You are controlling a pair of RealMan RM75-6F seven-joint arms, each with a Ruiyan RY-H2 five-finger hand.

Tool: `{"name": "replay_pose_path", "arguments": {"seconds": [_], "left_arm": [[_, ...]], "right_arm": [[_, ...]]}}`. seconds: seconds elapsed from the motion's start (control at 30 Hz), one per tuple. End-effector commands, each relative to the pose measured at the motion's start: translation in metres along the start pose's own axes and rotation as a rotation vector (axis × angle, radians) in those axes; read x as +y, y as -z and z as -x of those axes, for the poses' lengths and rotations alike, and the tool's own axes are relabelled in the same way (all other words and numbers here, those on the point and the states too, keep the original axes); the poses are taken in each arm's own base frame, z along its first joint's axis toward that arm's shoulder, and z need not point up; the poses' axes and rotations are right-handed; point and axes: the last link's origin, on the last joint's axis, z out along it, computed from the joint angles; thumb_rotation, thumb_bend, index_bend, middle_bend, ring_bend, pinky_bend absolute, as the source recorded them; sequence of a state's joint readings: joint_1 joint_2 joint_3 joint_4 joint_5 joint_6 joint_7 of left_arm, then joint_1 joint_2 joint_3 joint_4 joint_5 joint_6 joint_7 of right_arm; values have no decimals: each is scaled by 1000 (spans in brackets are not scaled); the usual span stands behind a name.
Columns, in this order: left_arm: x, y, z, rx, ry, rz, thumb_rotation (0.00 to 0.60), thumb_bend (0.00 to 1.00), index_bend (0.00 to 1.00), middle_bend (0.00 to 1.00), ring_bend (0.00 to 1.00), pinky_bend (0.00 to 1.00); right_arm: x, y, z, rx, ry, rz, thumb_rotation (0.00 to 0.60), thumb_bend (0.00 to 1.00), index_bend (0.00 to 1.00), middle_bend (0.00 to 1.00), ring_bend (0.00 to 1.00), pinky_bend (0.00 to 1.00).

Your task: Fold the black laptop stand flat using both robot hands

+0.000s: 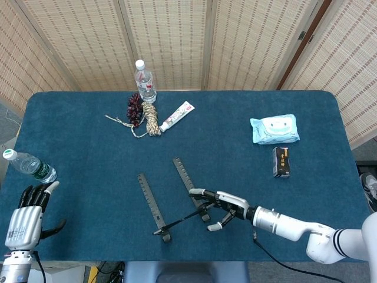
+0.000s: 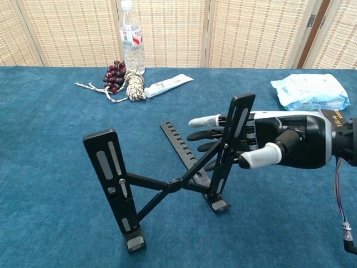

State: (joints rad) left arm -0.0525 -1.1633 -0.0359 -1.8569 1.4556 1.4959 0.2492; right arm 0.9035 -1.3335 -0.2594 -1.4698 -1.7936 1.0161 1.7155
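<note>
While the black laptop stand (image 2: 173, 178) sits unfolded near the front middle of the blue felt-covered table (image 1: 88, 130), its flat slotted metal bars run from the near edge toward the screen, crossed by thin struts. The right hand (image 2: 268, 145), fingers spread and holding nothing, reaches around the stand's upright right bar. The left hand (image 1: 26, 209) hangs open over the table's front left corner.
</note>
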Motion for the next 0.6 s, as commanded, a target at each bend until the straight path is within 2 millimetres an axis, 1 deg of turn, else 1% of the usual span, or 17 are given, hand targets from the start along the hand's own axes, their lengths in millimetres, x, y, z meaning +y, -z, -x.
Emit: {"name": "replay_pose_path", "arguments": {"seconds": [0.03, 0.13, 0.23, 0.33, 0.47, 0.6], "left_arm": [[0, -2, 1, -12, 1, 7, 600, 173, 118, 140, 99, 7], [1, -4, 3, -30, 8, 21, 600, 173, 118, 140, 99, 7], [2, -7, 5, -65, 21, 43, 600, 174, 118, 140, 99, 7], [4, -11, 9, -115, 37, 81, 600, 173, 118, 140, 99, 7], [6, -16, 15, -164, 31, 137, 600, 174, 118, 140, 99, 7], [13, -18, 25, -221, 26, 222, 600, 173, 142, 140, 99, 7]], "right_arm": [[0, 1, -1, 7, -18, -1, 600, 0, 0, 70, 32, 170], [-5, 3, -4, 20, -21, -20, 600, 0, 0, 67, 32, 170], [-18, 6, -8, 40, -16, -74, 600, 0, 0, 67, 32, 171], [-35, 13, -13, 68, 4, -136, 600, 0, 0, 67, 31, 170], [-52, 22, -19, 106, 30, -182, 600, 0, 0, 67, 32, 170], [-62, 31, -23, 143, 46, -200, 600, 0, 0, 65, 31, 170]]}}
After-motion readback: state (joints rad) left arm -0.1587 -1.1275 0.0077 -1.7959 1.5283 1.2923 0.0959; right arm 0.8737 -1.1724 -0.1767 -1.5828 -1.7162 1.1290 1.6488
